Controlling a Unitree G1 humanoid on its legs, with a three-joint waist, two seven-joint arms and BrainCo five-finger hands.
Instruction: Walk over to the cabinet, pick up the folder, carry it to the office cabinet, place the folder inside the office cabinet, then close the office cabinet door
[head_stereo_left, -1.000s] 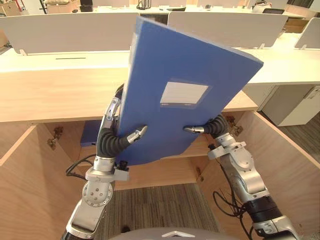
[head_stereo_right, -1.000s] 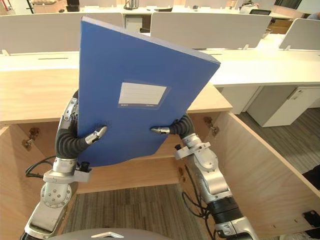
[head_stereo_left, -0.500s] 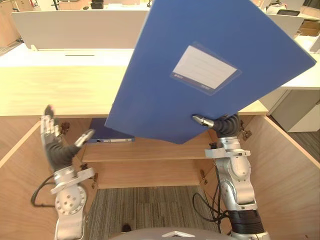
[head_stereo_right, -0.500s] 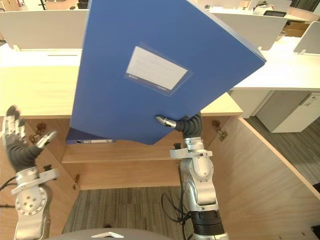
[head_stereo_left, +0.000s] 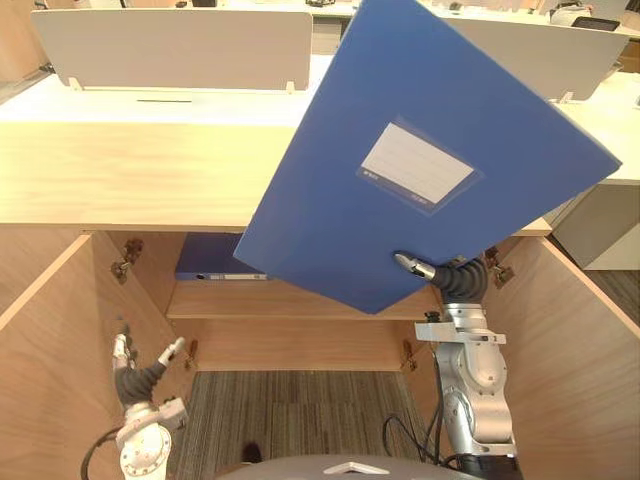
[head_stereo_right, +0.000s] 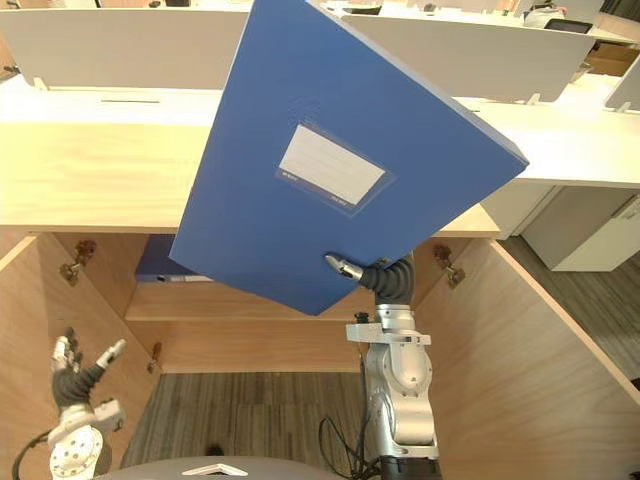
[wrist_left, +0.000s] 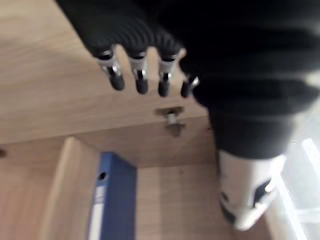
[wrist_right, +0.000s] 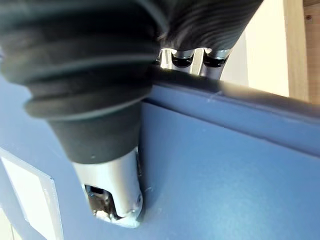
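Observation:
A large blue folder with a white label stands tilted in the air in front of the wooden cabinet's top. My right hand is shut on its lower edge: the thumb presses on the front face and the fingers wrap behind the edge. Low by the cabinet's left door, my left hand is open and holds nothing, its fingers straight. A second blue folder lies flat on the shelf inside the cabinet.
Both cabinet doors stand open, the left door and the right door flanking me. Grey carpet lies below the shelf. White desks with partition screens stand behind the cabinet.
My left hand has let go of the folder and dropped to the lower left. The right hand alone now holds the folder, which has swung up and to the right.

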